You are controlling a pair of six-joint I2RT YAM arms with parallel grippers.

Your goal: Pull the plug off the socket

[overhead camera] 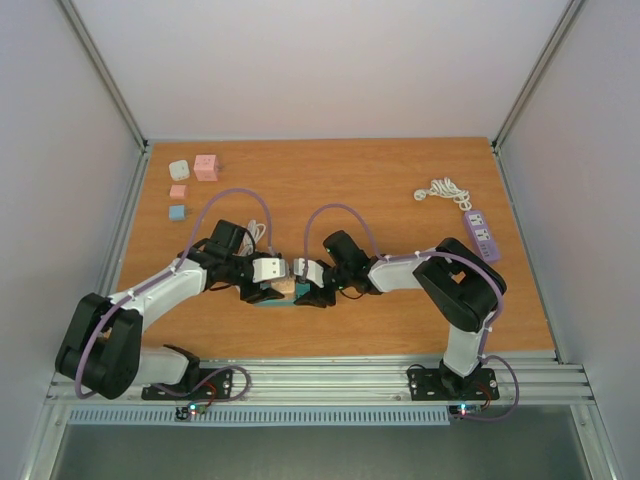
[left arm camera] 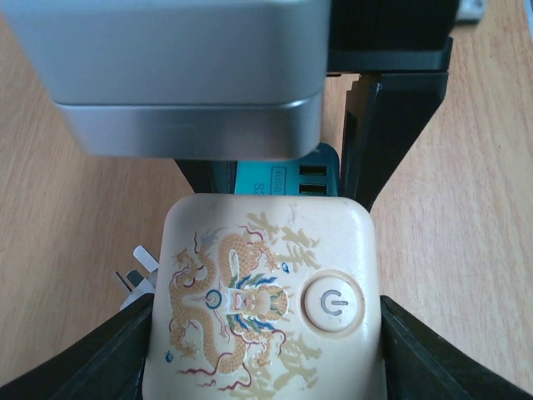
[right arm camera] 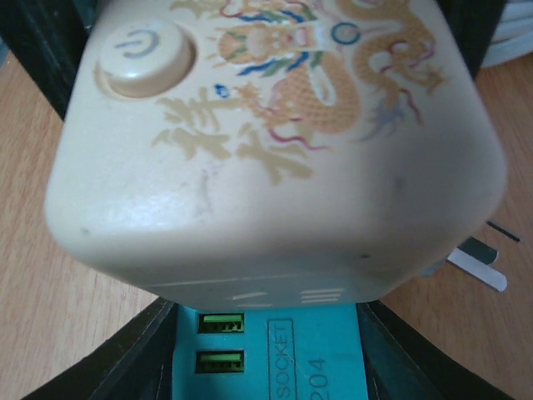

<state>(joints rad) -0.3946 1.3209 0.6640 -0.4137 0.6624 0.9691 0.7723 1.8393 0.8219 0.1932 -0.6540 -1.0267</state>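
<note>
Finding one: the plug (left arm camera: 266, 275), a cream cube with a dragon print and a round power button, lies at the middle of the table (overhead camera: 400, 190), between the two arms. It sits against the teal socket (right arm camera: 321, 358), and neither wrist view shows a gap between them. We judge the two not yet separated.

Finding two: the left gripper (left arm camera: 266, 321) is closed on the plug. Its black fingers (left arm camera: 75, 367) press against the cube's two opposite sides.

Finding three: the right gripper (right arm camera: 266, 354) stands around the socket. Its fingers (right arm camera: 117, 367) lie against both sides of the teal block, beside the row of USB ports, so we judge the socket held.

Finding four: pale prongs (right arm camera: 476, 271) show at one side of the cube, close to the table. We cannot tell which part they belong to.

Assessment: both holds appear to be in place, which is the preparatory part of the job. The pull itself remains to be done. In our judgement, the arms must now draw apart along the line of the pins, with the socket held firm.

Elsewhere: a purple power strip (overhead camera: 482, 232) and several small cubes (overhead camera: 206, 167) lie well apart from the work.
</note>
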